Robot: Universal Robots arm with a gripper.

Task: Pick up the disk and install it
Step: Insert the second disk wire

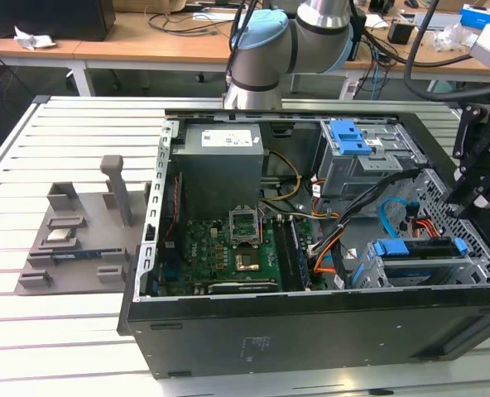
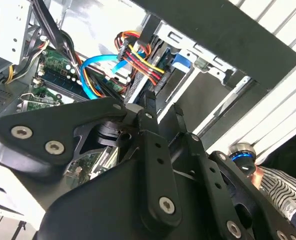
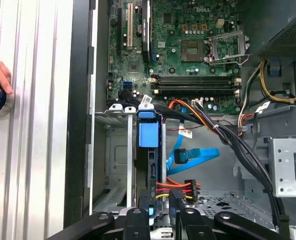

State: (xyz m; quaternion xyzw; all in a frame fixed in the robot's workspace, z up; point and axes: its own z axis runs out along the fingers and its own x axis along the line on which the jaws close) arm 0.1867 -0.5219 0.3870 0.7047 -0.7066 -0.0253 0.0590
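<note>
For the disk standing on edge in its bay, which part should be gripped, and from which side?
Grip the disk across its thin exposed edge near the blue bracket, coming in through the case's open side. Cage walls flank its flat faces and cables crowd one end, so likely only that edge is free.

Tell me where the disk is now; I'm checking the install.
The disk sits in the drive cage at the exterior view's lower right, inside the computer case, beside the orange cables.
</note>
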